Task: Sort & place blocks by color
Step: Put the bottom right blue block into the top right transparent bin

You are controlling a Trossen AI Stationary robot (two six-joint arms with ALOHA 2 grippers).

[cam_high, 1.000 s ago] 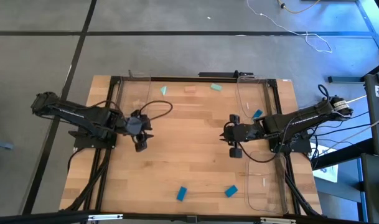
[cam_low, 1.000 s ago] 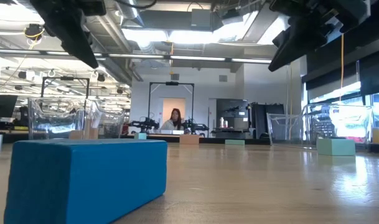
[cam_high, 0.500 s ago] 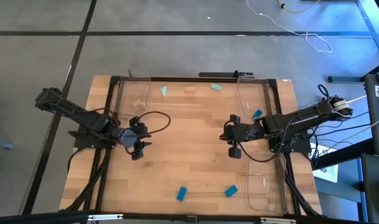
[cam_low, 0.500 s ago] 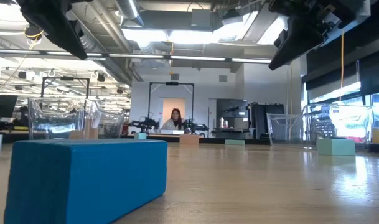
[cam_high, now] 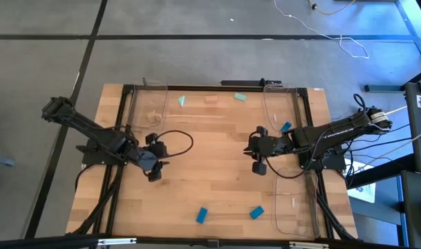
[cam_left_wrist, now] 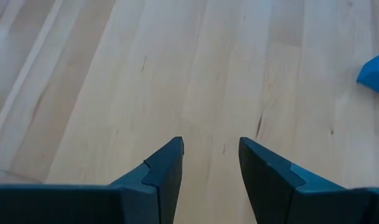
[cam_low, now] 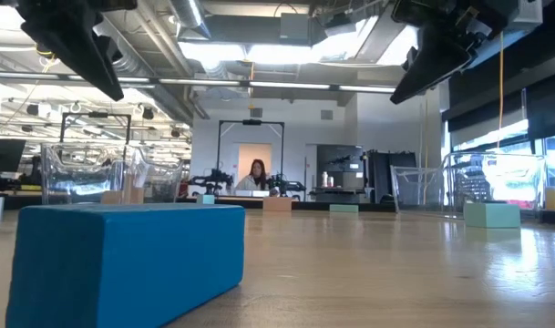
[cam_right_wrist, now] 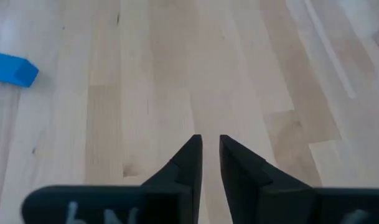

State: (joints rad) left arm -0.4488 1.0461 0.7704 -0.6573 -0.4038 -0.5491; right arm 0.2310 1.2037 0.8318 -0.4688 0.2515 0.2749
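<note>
Presently, risks: both arms hang over bare wood well apart from any block, so either could close on nothing if it descends where it is, and the two blue blocks (cam_high: 202, 215) (cam_high: 256, 212) near the table's (cam_high: 217, 173) front edge, lying at angles, may skid or twist out of a misaligned pinch. Left gripper (cam_high: 154, 169), left of centre: fingers (cam_left_wrist: 166, 168) spread with a clear gap, holding and touching nothing. Right gripper (cam_high: 259, 160), right of centre beside the clear tray (cam_high: 293, 207): fingers (cam_right_wrist: 188, 158) nearly together with a narrow slit, empty; mint blocks (cam_high: 182, 101) (cam_high: 240, 97) and a tan block (cam_high: 211, 99) lie along the far edge, one blue block (cam_high: 285, 127) in the right tray.
</note>
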